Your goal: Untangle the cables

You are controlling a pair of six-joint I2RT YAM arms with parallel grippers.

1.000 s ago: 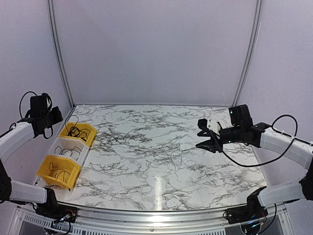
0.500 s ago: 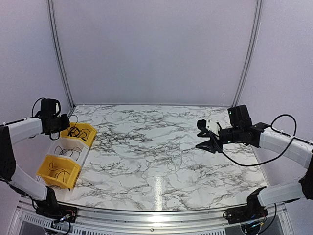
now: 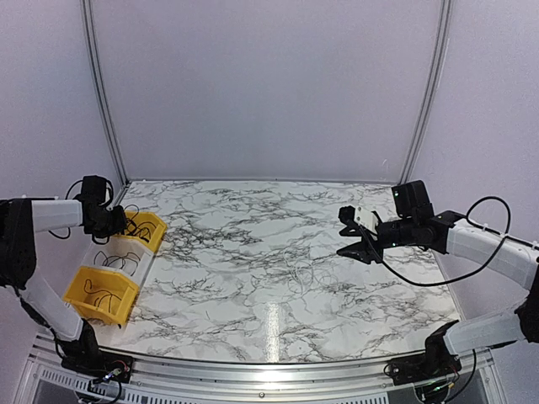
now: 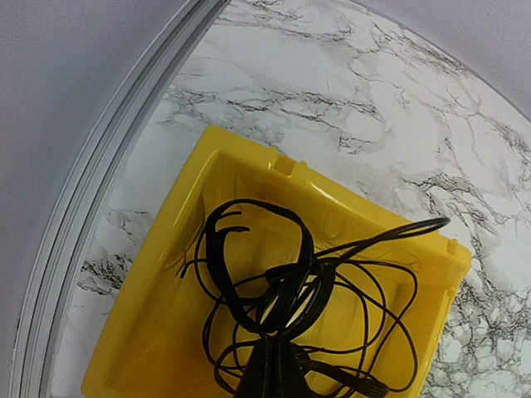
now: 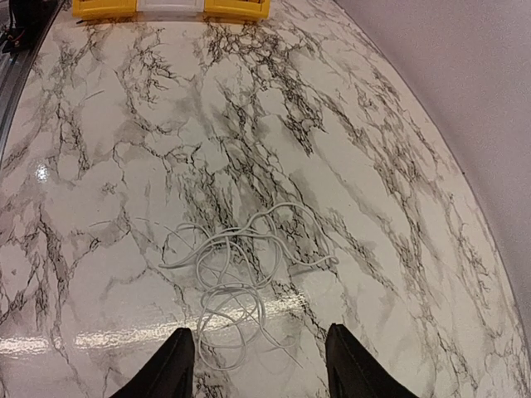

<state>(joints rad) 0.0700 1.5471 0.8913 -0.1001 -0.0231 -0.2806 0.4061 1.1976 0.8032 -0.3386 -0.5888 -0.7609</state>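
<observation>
L gripper (image 4: 270, 373), jaws pinched shut, hangs over black cables (image 4: 286, 286) coiled in yellow bin (image 4: 141, 332) at 9 o'clock on table (image 3: 253, 324). R gripper (image 5: 261, 365), jaws wide, holds nothing; pale cable (image 5: 236, 265) lies loose mid-table, at its 8 o'clock in top view.

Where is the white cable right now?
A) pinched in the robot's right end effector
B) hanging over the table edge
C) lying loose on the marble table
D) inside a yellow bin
C: the white cable lies in loose loops on the marble table, just ahead of the right end effector, whose fingers stand apart and are not on it.
</observation>
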